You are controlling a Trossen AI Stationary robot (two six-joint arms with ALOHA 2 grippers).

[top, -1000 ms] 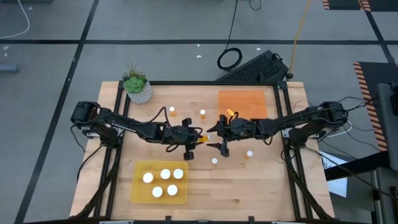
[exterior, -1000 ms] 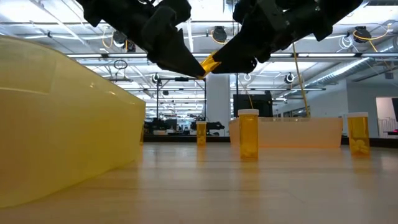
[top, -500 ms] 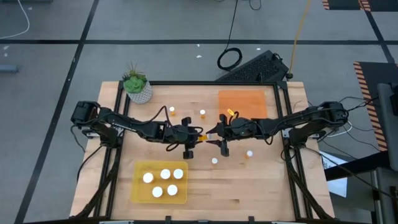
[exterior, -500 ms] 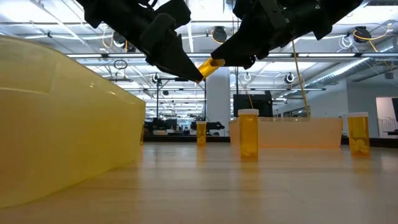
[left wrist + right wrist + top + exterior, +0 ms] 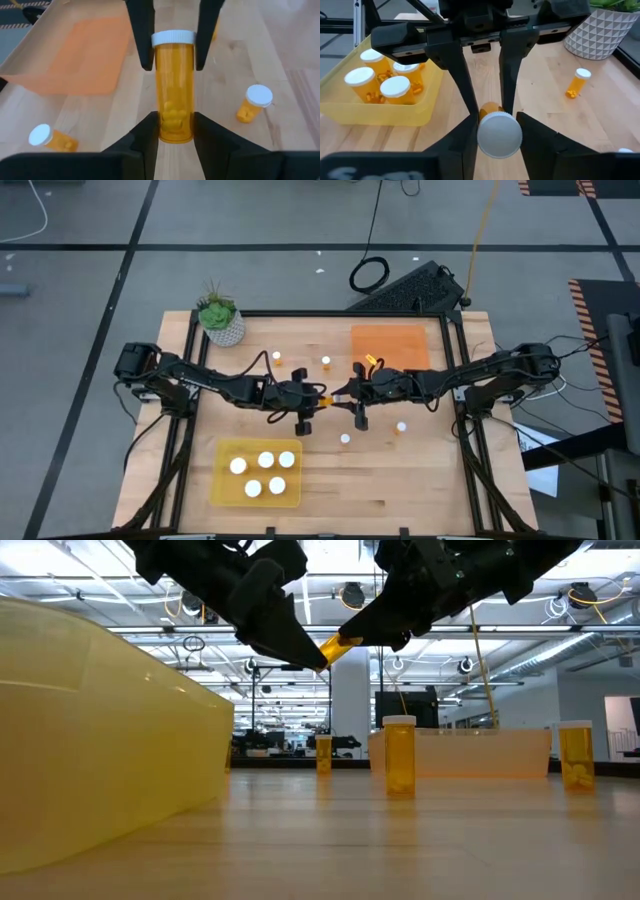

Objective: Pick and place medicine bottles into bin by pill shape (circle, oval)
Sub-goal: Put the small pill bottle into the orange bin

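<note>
You see one medicine bottle held at a slant above the counter at its middle, both hands clamped on it: the left hand grips the base end, the right hand the white-capped end. Five capped bottles stand in the yellow bin; the orange bin lies beyond the right hand.

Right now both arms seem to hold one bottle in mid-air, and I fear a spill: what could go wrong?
The bottle is pinched at its base by the left gripper and at its cap by the right gripper. An early release could drop it. Uneven pulling might twist it loose or loosen the cap.
</note>
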